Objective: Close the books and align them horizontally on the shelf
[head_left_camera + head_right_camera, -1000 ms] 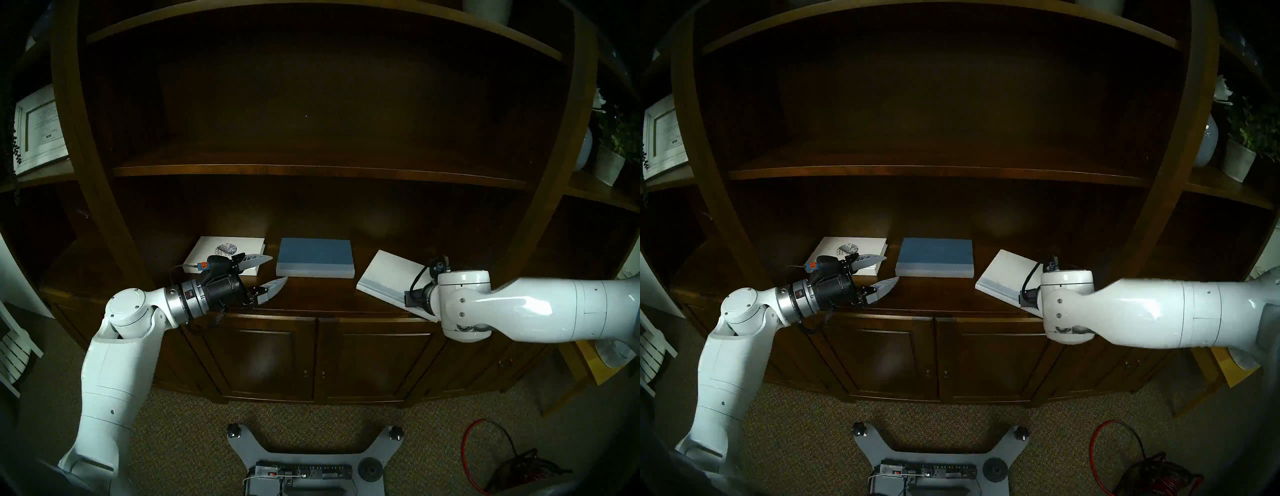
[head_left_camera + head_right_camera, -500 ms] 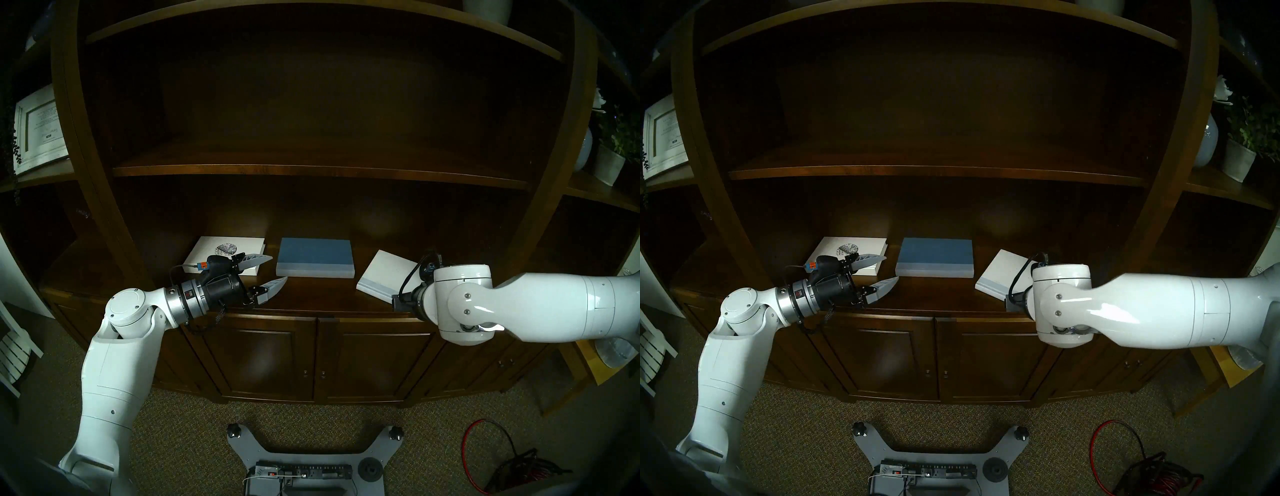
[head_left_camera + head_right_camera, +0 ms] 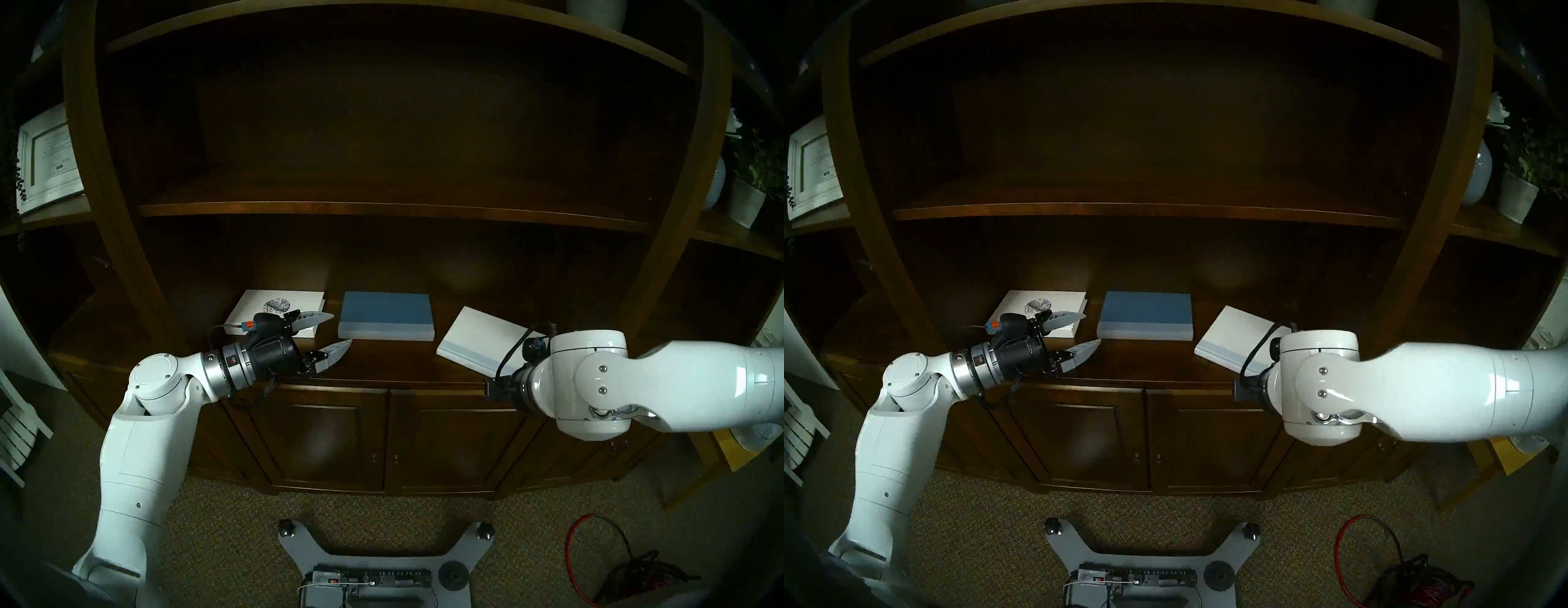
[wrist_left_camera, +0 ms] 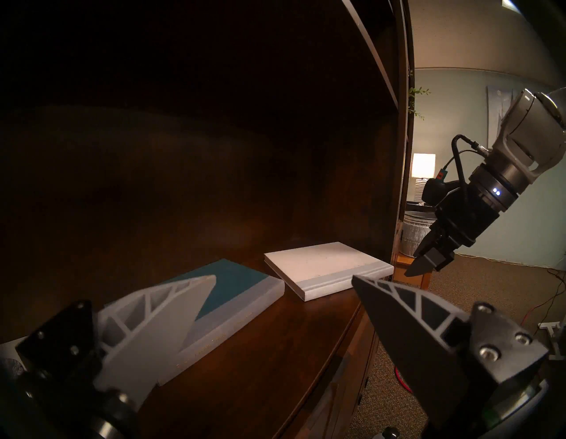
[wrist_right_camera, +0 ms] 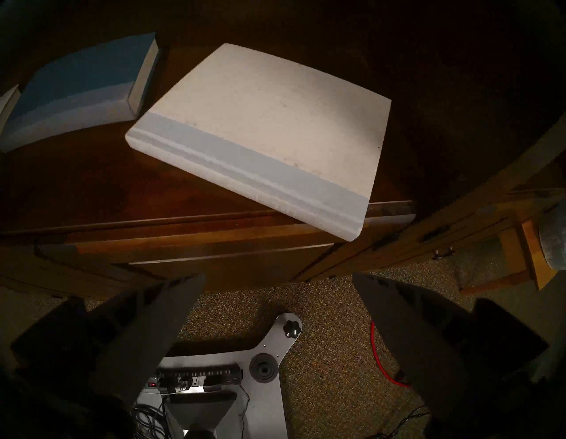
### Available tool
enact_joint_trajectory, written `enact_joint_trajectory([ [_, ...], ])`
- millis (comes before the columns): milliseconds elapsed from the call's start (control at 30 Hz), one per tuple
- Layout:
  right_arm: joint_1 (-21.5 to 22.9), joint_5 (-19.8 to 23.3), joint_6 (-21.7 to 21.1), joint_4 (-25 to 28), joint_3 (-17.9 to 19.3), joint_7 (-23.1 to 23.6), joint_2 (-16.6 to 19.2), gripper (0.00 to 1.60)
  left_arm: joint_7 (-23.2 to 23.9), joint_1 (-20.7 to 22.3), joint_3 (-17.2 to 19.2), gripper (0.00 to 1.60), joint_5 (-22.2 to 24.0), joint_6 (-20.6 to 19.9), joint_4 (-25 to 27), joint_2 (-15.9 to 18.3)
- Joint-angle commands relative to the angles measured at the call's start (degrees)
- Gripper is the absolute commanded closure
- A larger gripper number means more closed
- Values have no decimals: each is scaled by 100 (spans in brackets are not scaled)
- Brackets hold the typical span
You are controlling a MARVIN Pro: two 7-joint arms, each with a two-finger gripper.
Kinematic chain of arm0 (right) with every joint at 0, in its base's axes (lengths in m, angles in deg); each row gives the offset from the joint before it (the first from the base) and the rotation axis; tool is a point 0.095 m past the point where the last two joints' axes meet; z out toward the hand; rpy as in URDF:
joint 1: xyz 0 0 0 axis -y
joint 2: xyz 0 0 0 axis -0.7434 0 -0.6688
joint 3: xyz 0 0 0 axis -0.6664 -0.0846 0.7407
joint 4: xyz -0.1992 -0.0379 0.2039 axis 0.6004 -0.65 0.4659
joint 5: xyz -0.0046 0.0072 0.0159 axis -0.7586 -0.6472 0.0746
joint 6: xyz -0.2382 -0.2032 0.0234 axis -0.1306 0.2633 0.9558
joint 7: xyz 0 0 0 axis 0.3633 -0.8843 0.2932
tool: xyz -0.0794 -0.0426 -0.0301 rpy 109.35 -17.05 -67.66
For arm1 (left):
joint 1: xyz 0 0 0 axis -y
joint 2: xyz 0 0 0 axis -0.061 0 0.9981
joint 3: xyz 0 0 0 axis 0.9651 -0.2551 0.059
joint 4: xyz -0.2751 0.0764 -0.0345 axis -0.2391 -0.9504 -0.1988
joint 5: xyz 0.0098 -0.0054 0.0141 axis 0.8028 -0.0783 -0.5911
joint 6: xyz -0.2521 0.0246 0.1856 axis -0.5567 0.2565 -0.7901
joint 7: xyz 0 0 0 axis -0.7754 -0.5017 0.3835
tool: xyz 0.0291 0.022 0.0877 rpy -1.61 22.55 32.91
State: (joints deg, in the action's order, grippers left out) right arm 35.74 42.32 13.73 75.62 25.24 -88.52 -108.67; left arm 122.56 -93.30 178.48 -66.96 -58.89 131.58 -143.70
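Three closed books lie flat on the dark wooden shelf (image 3: 382, 367). The white book with a speckled emblem (image 3: 278, 303) is at the left and the blue book (image 3: 384, 316) in the middle, both square to the front edge. The plain white book with a pale-blue spine (image 3: 477, 335) (image 5: 269, 116) lies skewed at the right, one corner past the edge. My left gripper (image 3: 341, 329) (image 4: 281, 280) hangs open between the emblem book and the blue book, empty. My right gripper (image 5: 277, 276) (image 4: 425, 263) is open and empty, off the shelf front, beside the overhanging corner.
A thinner upper shelf board (image 3: 382, 210) roofs the bay. Panelled cabinet doors (image 3: 335, 437) sit below the shelf. A white-framed picture (image 3: 46, 157) stands far left, a potted plant (image 3: 746, 199) far right. My base (image 3: 382, 564) and a red cable (image 3: 594, 520) are on the carpet.
My right arm has drawn back from over the plain white book, down and to the right, off the shelf front. The book has stayed put. The left arm has not moved.
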Motion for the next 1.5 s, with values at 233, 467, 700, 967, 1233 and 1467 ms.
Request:
enact_joint_trajectory([
  [233,-60,114,-206,-1410,23,998,-277,0,-2,172,48,0,35,-9,133,0],
  [467,-115,92,-353,-2079,-26,1475,-475,0,5,173,54,0,26,-13,134,-8],
  [700,-65,-280,-317,-2323,-87,1614,-624,0,12,174,60,0,18,-14,133,-15],
  [967,29,-488,-308,-2412,-132,1421,-778,0,21,175,68,0,8,-13,131,-25],
  [1233,245,-524,-369,-2164,-66,1235,-591,0,30,175,75,0,-4,-8,127,-34],
  [1467,349,-550,-404,-2035,-39,1170,-494,0,38,176,82,0,-14,-9,126,-43],
])
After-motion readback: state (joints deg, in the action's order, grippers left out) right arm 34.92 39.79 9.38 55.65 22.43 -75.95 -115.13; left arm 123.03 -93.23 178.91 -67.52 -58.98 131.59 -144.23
